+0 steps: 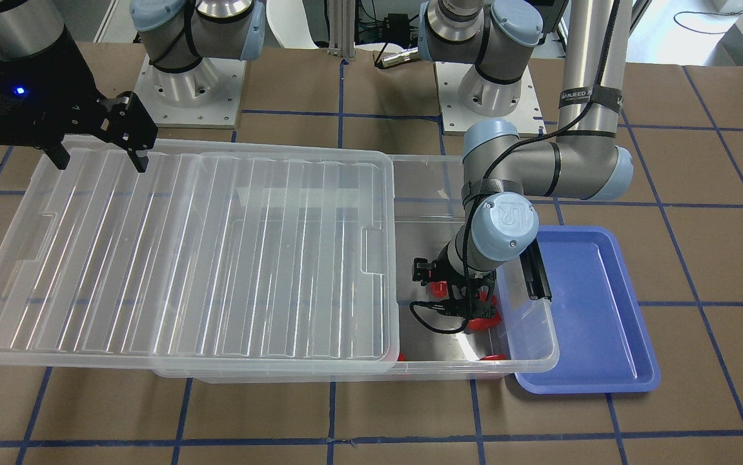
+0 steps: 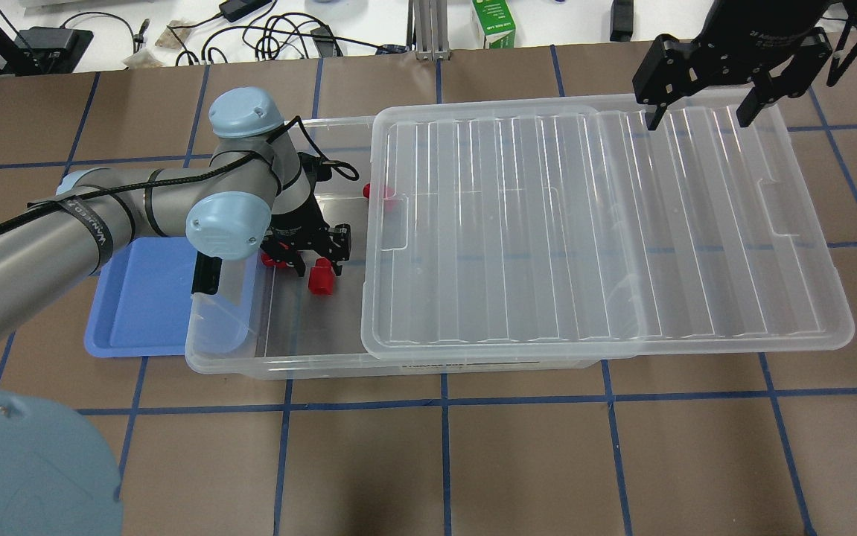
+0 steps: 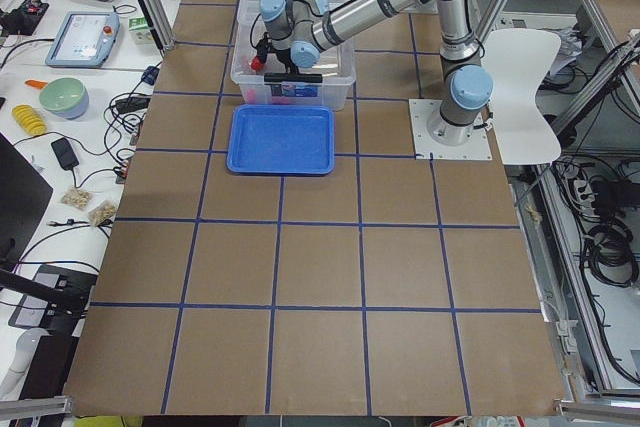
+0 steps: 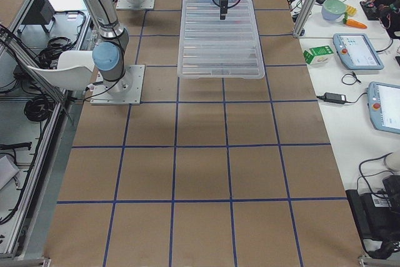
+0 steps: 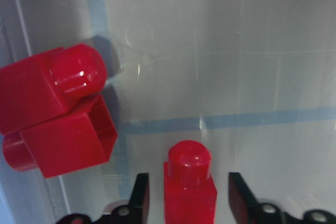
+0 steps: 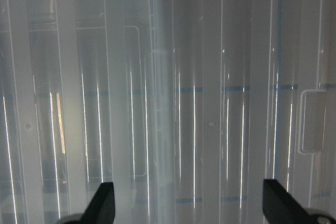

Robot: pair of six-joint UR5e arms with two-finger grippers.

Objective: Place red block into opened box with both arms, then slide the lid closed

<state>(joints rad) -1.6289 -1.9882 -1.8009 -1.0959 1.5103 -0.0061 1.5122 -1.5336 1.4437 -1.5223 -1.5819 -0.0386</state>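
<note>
The small red block (image 5: 190,187) stands on the floor of the clear box (image 2: 249,368), at its uncovered end. My left gripper (image 5: 189,182) reaches down into that end and is open, one finger on each side of the block with a gap to each. From overhead the red block (image 2: 320,280) shows just below the left gripper (image 2: 315,257). The ribbed clear lid (image 2: 584,223) lies over most of the box and overhangs the other end. Above that end hangs my right gripper (image 2: 700,119), open and holding nothing.
A bulkier red block (image 5: 52,114) lies beside the small one, near the box wall. Another red piece (image 2: 387,197) sits at the lid's edge. A shallow blue tray (image 2: 145,313) lies against the box's open end, by the black clip handle (image 2: 208,275).
</note>
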